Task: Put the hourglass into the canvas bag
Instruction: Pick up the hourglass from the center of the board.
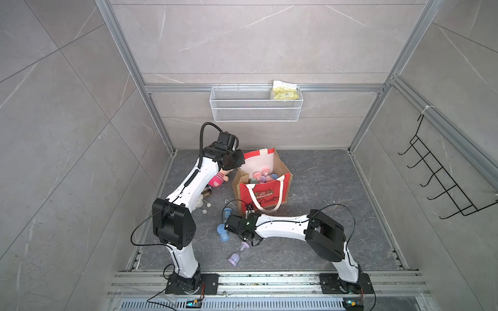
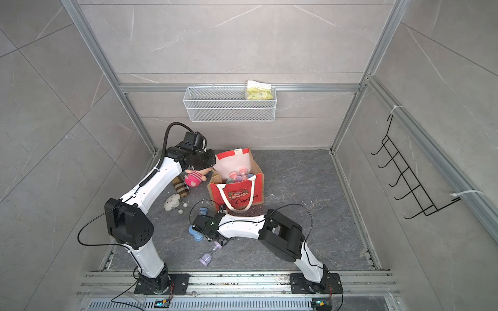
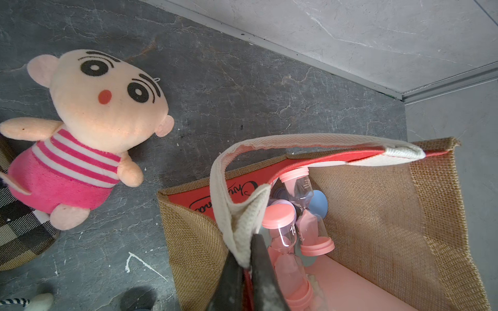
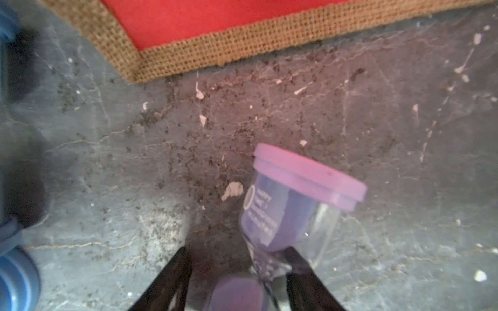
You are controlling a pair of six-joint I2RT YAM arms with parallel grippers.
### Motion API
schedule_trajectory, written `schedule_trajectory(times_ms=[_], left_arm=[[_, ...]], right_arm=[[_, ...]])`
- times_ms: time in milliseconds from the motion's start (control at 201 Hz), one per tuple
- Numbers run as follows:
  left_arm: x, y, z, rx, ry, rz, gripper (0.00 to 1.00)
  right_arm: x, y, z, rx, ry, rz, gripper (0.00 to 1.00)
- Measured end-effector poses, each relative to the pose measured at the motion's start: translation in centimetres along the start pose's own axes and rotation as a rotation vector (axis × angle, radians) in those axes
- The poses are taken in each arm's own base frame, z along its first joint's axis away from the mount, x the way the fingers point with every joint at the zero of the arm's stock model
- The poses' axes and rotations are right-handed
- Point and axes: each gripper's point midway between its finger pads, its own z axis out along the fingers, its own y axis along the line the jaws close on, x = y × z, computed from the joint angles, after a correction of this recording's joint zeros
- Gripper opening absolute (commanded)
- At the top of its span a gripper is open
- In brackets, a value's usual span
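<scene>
Hourglass [image 1: 234,259] [image 4: 285,212], purple, one: lying on its side on the dark floor, outside the bag, at 7 o'clock of it.

Right gripper [image 4: 238,250]: low over the purple hourglass. Its jaws stand apart, one black finger on either side of the narrow waist, and a gap shows on one side. Nothing is lifted.

Blue hourglasses [image 1: 223,233], two: one upright at 11 o'clock of the purple one, the other [image 1: 227,212] beyond it, near the bag's front corner.

Cloud toy [image 2: 172,202], white, and checked pouch [image 2: 181,188]: at 9 o'clock of the bag, beside the left arm.

Canvas bag [image 1: 269,198]: upright, mouth open, red printed front facing 6 o'clock, burlap sides. Pink hourglasses [image 3: 279,218] and a blue one are heaped inside.

Left gripper [image 3: 244,247]: clenched on one white handle [image 3: 296,142], at 10 o'clock of the bag's mouth.

Plush doll [image 3: 89,134], pink striped top: face up on the floor, just beside the bag at 10 o'clock.

Wire basket [image 1: 256,107], white: on the back wall at 12 o'clock, with a yellow packet [image 1: 285,93] at its 3 o'clock end.

Hook rack [image 1: 444,177], black: on the side wall at 3 o'clock.
</scene>
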Motion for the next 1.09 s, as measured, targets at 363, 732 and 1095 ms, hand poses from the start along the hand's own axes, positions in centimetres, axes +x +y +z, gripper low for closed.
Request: schedule_trajectory(times_ms=[363, 732, 1095], left_arm=[[0.0, 0.0, 0.0, 0.002, 0.000, 0.000, 0.00], [0.0, -0.1, 0.0, 0.004, 0.002, -0.004, 0.00], [0.0, -0.2, 0.0, 0.011, 0.001, -0.008, 0.00]], right_arm=[[-0.3, -0.1, 0.1, -0.005, 0.007, 0.010, 0.30], [-1.1, -1.9, -1.5, -0.029, 0.000, 0.027, 0.14], [-0.4, -3.7, -5.6, -0.172, 0.001, -0.019, 0.06]])
